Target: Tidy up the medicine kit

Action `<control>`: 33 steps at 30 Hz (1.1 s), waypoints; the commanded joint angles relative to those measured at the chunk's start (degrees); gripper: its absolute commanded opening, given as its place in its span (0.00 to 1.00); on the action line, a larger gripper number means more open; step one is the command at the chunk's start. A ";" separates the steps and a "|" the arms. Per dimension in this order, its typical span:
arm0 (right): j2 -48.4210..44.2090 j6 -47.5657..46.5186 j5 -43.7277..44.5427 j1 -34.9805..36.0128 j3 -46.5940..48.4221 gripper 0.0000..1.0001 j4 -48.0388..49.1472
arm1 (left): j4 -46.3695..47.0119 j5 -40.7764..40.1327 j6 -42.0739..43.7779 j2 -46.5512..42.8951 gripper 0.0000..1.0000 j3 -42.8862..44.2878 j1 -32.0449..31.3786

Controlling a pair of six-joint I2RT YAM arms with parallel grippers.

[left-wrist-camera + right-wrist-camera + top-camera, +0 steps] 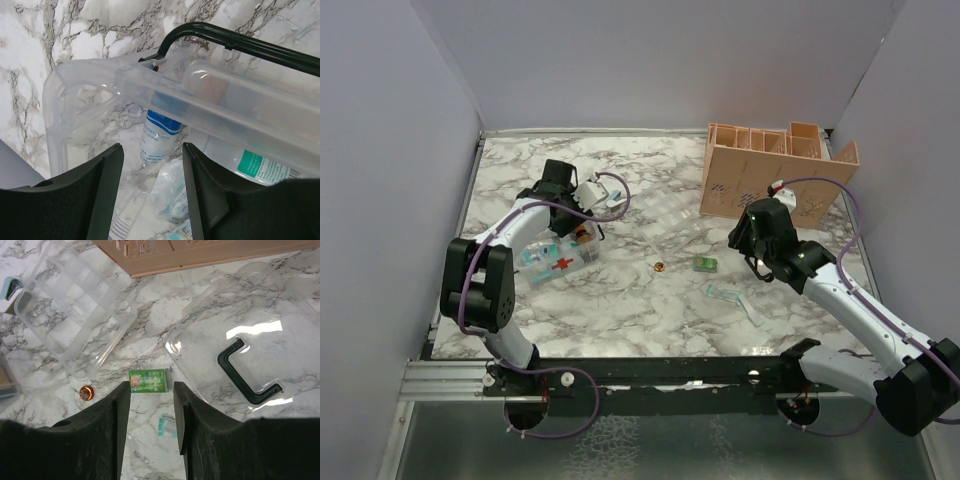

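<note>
Green packet (pixel 147 380) lies between clear divided tray (pixel 75 305) and handled lid (pixel 225 305).

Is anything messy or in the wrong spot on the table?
Yes. A green packet, a little orange round thing and a clear wrapped strip lie loose on the table, outside the kit box. Its lid lies off too.

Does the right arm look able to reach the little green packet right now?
Probably yes. The right gripper hangs open above the green packet, which lies flat on the bare table with nothing over or against it.
</note>
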 commanded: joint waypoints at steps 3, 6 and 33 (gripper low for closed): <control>0.51 -0.56 -0.74 -0.26 0.25 0.41 1.75 | 1.60 -0.37 -2.90 -3.63 0.52 2.26 0.07; 0.60 -0.64 -0.78 -0.26 0.16 0.41 1.57 | 0.88 1.08 -5.32 -5.55 0.52 3.29 0.11; 15.14 -19.22 -19.99 -0.25 5.94 0.54 -0.02 | -0.51 -7.81 -41.08 -38.02 0.99 7.17 0.20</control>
